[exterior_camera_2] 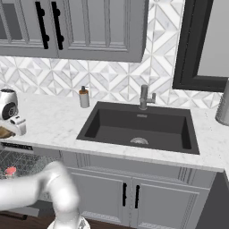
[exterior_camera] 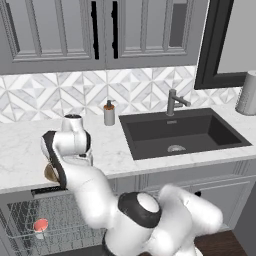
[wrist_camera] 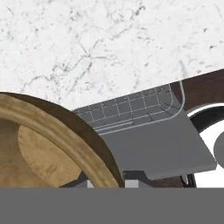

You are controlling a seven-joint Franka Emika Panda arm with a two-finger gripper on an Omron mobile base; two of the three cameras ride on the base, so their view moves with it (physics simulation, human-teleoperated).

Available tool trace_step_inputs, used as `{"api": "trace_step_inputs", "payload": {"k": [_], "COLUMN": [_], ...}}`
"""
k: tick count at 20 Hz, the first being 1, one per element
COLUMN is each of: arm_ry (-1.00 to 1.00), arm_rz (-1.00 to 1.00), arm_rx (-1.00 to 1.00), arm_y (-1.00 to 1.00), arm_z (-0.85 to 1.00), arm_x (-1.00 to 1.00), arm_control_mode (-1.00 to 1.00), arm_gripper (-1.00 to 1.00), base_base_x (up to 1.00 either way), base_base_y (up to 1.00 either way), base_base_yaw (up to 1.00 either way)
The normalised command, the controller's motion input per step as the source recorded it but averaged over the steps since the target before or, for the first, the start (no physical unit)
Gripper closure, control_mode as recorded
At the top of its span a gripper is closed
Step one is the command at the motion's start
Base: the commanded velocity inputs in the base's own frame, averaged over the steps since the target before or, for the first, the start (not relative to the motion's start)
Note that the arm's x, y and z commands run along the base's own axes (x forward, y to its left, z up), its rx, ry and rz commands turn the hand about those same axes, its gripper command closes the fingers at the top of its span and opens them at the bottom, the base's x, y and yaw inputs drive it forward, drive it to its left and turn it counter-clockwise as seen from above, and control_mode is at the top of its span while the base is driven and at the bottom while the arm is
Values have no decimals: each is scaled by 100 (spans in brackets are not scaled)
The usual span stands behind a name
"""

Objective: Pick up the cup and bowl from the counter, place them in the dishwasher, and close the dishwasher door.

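The brown bowl (wrist_camera: pixel 43 144) with its golden inside fills the lower left of the hand view. Its rim runs between my gripper's (wrist_camera: pixel 107 183) finger tips, which are shut on it. From the base the bowl (exterior_camera: pixel 50 173) (exterior_camera_2: pixel 5 132) sits at the counter's (exterior_camera: pixel 115 150) front edge, under my hand, partly hidden by the arm. The cup (exterior_camera: pixel 41 226) (exterior_camera_2: pixel 10 171), red inside, stands in the dishwasher's wire rack (exterior_camera: pixel 20 215) below the counter. The dishwasher door (wrist_camera: pixel 162 148) hangs open, a flat grey panel below the rack (wrist_camera: pixel 131 107).
A dark sink (exterior_camera: pixel 180 132) with a grey faucet (exterior_camera: pixel 173 102) lies right of the arm. A soap dispenser (exterior_camera: pixel 109 113) stands by the backsplash, a grey canister (exterior_camera: pixel 247 92) at far right. Grey cabinets hang above the counter.
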Motion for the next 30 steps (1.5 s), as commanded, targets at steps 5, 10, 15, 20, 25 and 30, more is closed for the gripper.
{"api": "trace_step_inputs", "payload": {"k": [5, 10, 15, 20, 25, 30], "arm_ry": [-18, -16, -2, 6, 25, 27], "arm_rz": [-10, -18, -25, -38, -18, 0], "arm_rx": [-12, -12, -5, 0, -1, -1], "arm_y": [0, 0, 0, 0, 0, 0], "arm_z": [-32, -64, -37, -3, 0, -19], "arm_x": [-100, -100, -19, 7, 18, 51], "arm_control_mode": [-100, -100, -100, -100, -100, -100], "arm_gripper": [100, 100, 100, 100, 100, 100], "base_base_x": [0, 0, 0, 0, 0, 0], "base_base_y": [0, 0, 0, 0, 0, 0], "base_base_yaw": [0, 0, 0, 0, 0, 0]}}
